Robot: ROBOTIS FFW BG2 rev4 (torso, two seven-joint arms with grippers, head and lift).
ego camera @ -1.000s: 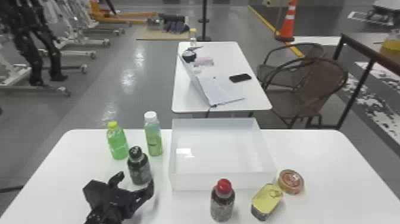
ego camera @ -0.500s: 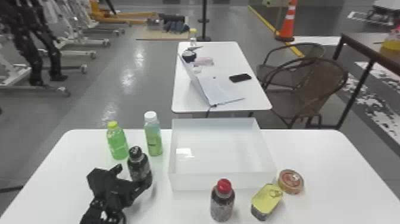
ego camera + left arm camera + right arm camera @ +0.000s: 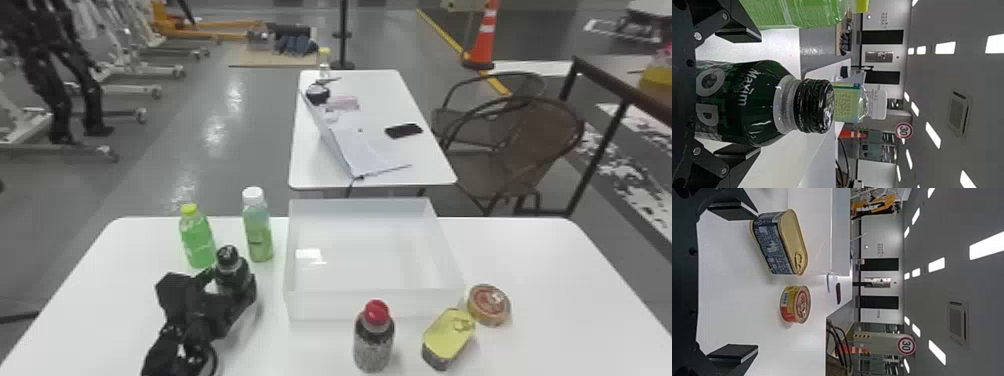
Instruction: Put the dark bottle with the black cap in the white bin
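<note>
My left gripper (image 3: 231,284) is around the dark bottle (image 3: 235,272), which stands upright on the left part of the table. In the left wrist view the dark bottle (image 3: 760,103) with its black cap lies between the spread fingers of the left gripper (image 3: 756,94), a gap showing on one side. To the bottle's right is the white bin (image 3: 375,305). My right gripper (image 3: 756,282) is parked with its fingers wide apart and nothing between the tips, facing two cans.
Behind the dark bottle stand a green bottle (image 3: 197,241) and a white-capped bottle (image 3: 259,235). A red-capped bottle (image 3: 374,342) is in front of the bin, with a yellow-topped can (image 3: 448,336) and a round can (image 3: 489,304) to its right.
The left gripper has moved forward and to the right, from beside the dark bottle to around it. The bottle and the other objects look unmoved.
</note>
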